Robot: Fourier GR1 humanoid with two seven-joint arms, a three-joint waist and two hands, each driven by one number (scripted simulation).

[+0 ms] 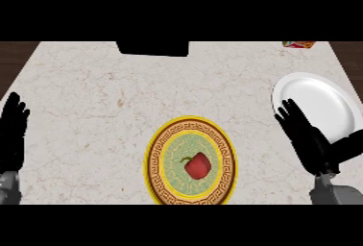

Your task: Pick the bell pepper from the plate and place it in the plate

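A red bell pepper (199,166) lies in the middle of a yellow plate with a brown patterned rim (157,144), low in the head view's centre. A plain white plate (319,103) sits at the right edge of the counter. My right hand (306,139) is open with straight fingers, to the right of the yellow plate and overlapping the white plate's lower left rim. At the far left edge my left hand (13,132) rests open with fingers up. Neither hand touches the pepper.
A black object (153,47) stands at the counter's far edge, centre. A small colourful item (298,44) lies at the far right corner. The marble counter (92,96) ends in dark wood on both sides.
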